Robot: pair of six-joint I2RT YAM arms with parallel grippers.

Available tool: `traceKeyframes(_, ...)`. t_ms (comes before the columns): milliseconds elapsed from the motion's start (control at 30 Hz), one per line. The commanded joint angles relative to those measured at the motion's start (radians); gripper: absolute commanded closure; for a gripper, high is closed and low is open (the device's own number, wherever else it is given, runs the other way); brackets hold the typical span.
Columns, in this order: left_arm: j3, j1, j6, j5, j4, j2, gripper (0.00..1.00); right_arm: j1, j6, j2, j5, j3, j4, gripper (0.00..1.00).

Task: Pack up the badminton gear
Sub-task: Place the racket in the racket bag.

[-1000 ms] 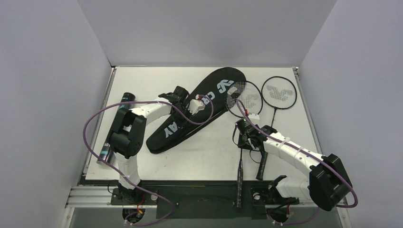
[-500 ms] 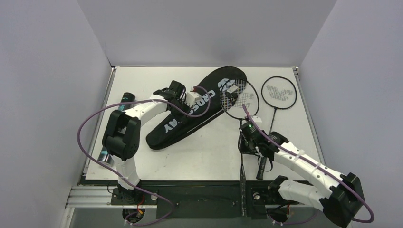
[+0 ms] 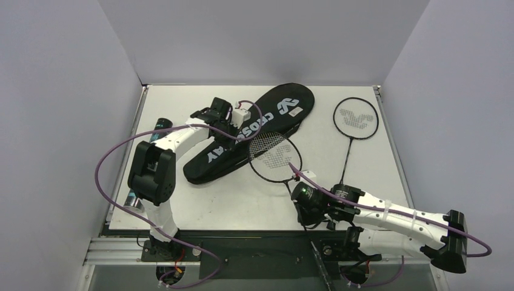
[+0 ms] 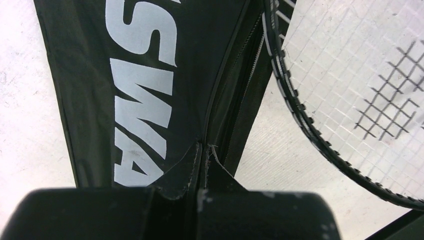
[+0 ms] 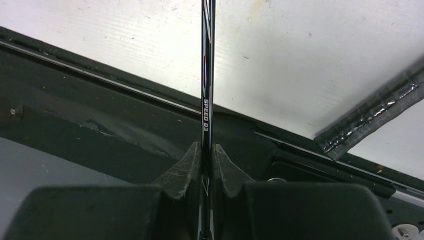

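Observation:
The black "CROSSWAY" racket bag (image 3: 254,127) lies slantwise at mid table. My left gripper (image 3: 225,124) is shut on the bag's edge beside the zip opening; the left wrist view shows the gripper (image 4: 202,150) pinching the fabric of the bag (image 4: 140,75). My right gripper (image 3: 303,206) is shut on the thin shaft of a black racket (image 5: 206,100). That racket's head (image 3: 273,156) lies just right of the bag and also shows in the left wrist view (image 4: 350,90). Its handle (image 3: 321,270) juts past the table's front edge. A second racket (image 3: 356,118) lies at the back right. The black tube (image 3: 160,125) lies at the left, partly hidden by the left arm. No shuttlecocks are visible.
The second racket's wrapped handle (image 5: 370,120) lies close to the right of my right gripper. The black front rail (image 5: 100,115) runs under the held shaft. Grey walls close in the table on the left, back and right.
My right arm has pulled the racket toward the near edge and leftward, so its head slid off the bag's wide end. My left gripper has shifted back with the bag's edge.

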Motion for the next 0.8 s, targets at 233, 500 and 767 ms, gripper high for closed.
traceKeyframes(233,0.053,-0.002,-0.025,-0.010,0.028,-0.079,1.00,-0.012,-0.083,0.101,-0.039,0.131,-0.103,1.00)
traceKeyframes(500,0.091,-0.004,-0.025,-0.021,0.018,-0.064,1.00,-0.021,-0.120,0.102,-0.120,0.130,-0.144,1.00)
traceKeyframes(767,0.086,-0.009,-0.033,-0.002,0.021,-0.072,1.00,-0.038,-0.170,0.144,-0.136,0.155,-0.159,1.00)
